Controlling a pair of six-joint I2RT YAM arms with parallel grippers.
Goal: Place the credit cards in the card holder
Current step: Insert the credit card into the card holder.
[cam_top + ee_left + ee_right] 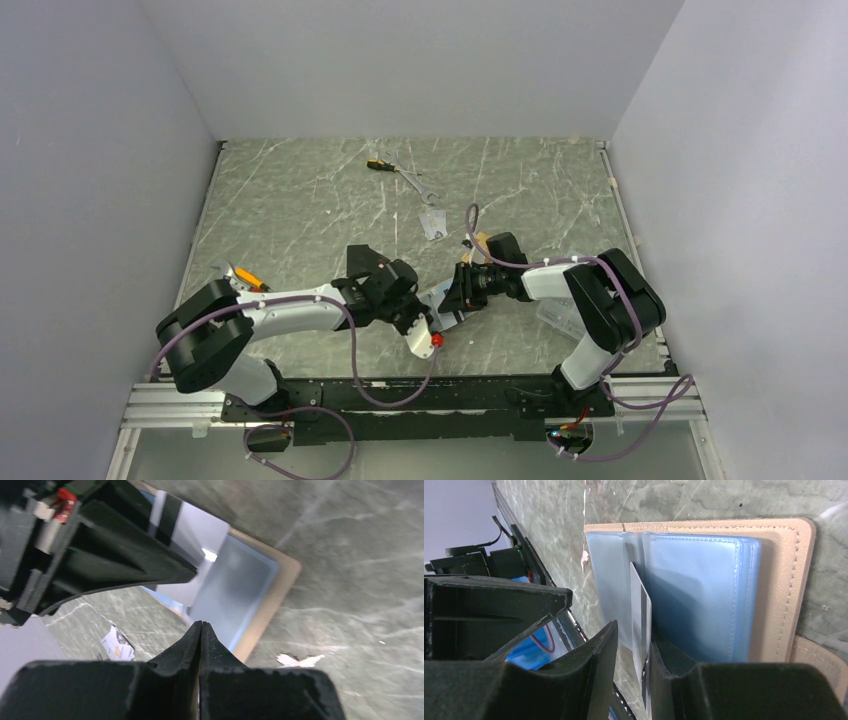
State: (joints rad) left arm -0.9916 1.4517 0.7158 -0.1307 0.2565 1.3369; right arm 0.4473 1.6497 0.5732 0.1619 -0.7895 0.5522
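The tan card holder [785, 580] lies open on the marble table, its blue plastic sleeves facing up. It also shows in the left wrist view, card holder [281, 582], and between the two arms from above, card holder [447, 316]. A silver-grey credit card [640, 605] with a dark stripe stands on edge at the sleeves, card [187, 530]. My right gripper [634, 632] is open around it: the card leans on one finger and the other finger stands apart. My left gripper [201, 626] is shut just short of the holder's near edge, with nothing seen in it.
Another silver card [432, 222] lies flat further back on the table, card [117, 645]. A tool with an orange handle [247, 277] rests near the left wall. A screwdriver [378, 164] and a wrench [420, 187] lie at the back. A clear plastic box [558, 315] sits under the right arm.
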